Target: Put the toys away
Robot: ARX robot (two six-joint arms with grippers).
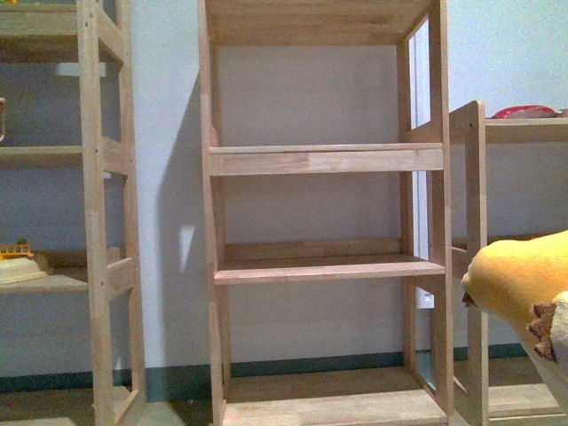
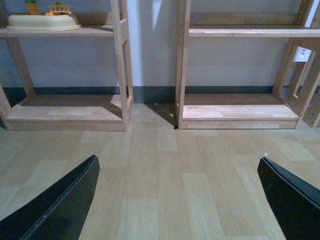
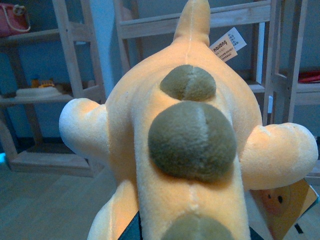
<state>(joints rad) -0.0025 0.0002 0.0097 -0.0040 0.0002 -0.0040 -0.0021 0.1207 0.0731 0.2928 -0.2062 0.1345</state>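
Filling nearly the whole right wrist view, the yellow-orange plush toy (image 3: 190, 150) shows me its back, with round olive-brown patches down the seam and a paper tag (image 3: 228, 45) near its far end. From the front view I see the same toy hanging in the air at the right edge, low beside the middle wooden shelf unit (image 1: 324, 160) and touching none of its boards.

Of the right end effector I see almost nothing, because the toy covers it. Since the toy hangs clear of any support right at that wrist, I judge it clamped on the toy.

On the other side, the left end effector (image 2: 177, 200) hovers over the wood-pattern floor (image 2: 165, 150) with its fingers (image 2: 60, 205) spread wide and nothing between them.

As I read it, the pickup is done and the putting away is not. The toy has yet to reach a shelf, and the boards facing me look bare and ready. What remains is carrying it in over a board, setting it down and letting go.
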